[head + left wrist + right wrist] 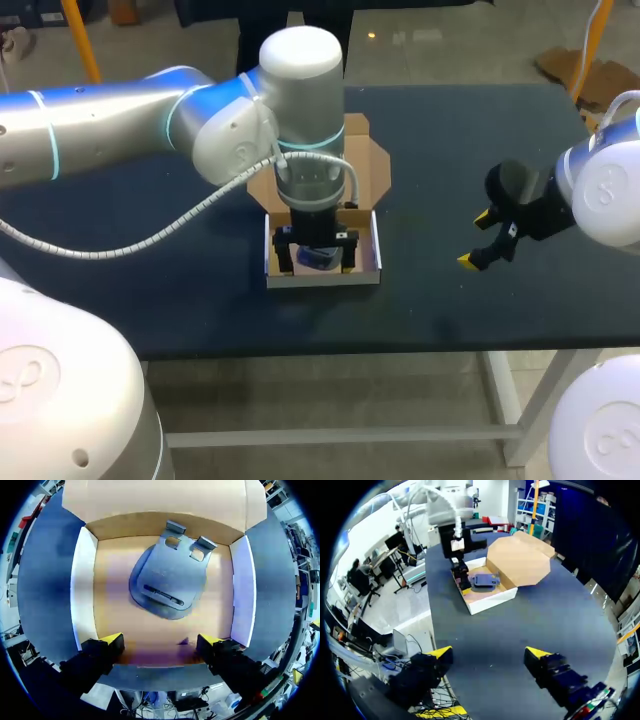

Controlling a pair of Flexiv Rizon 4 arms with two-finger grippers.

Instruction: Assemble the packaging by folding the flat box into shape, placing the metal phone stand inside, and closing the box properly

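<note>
The box stands folded into an open tray with white side walls and a brown floor. On that floor lies the grey metal phone stand, flat. My left gripper hangs open over the tray's near end, its yellow tips short of the stand and touching nothing. From above, the left gripper covers most of the tray. The brown lid stands open at a slant behind it. My right gripper is open and empty over bare table to the right; it looks across at the tray, the stand and the lid.
The dark table carries nothing else. Its front edge runs just below the tray, and its right edge lies close behind my right gripper.
</note>
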